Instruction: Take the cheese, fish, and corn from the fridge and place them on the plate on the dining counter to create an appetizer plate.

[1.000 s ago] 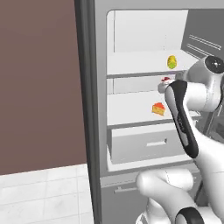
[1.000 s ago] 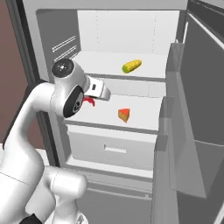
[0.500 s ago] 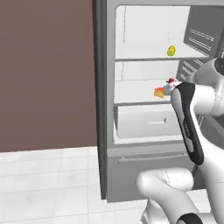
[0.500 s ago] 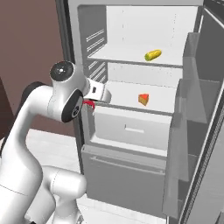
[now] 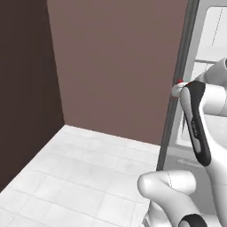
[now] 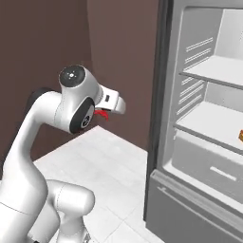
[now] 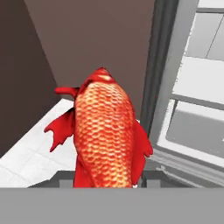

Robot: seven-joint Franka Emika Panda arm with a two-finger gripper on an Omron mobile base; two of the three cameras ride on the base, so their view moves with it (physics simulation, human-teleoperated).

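Note:
My gripper (image 7: pixel 107 179) is shut on the fish (image 7: pixel 105 131), a red-orange scaly body that stands up between the fingers in the hand view. In the right base view the hand is held up high at the top of the arm's arch, with a red bit of the fish (image 6: pixel 100 114) under my gripper (image 6: pixel 102 112). The left base view has a red tip of the fish (image 5: pixel 180 81) at the hand. The open fridge (image 6: pixel 163 118) stands to the right, and a small orange piece, probably the cheese (image 6: pixel 240 136), lies on its middle shelf. The corn, the plate and the dining counter are out of view.
A brown wall (image 5: pixel 115 66) and a darker wall panel (image 5: pixel 26 88) close off the left. White floor tiles (image 5: pixel 75 177) spread out in front. The fridge frame (image 5: pixel 179 102) and the fridge's bottom drawer (image 6: pixel 209 171) stand to the right of the arm.
The whole picture has slid right: the base has turned left, away from the fridge, which now sits at the right edge. The fish stays in my gripper.

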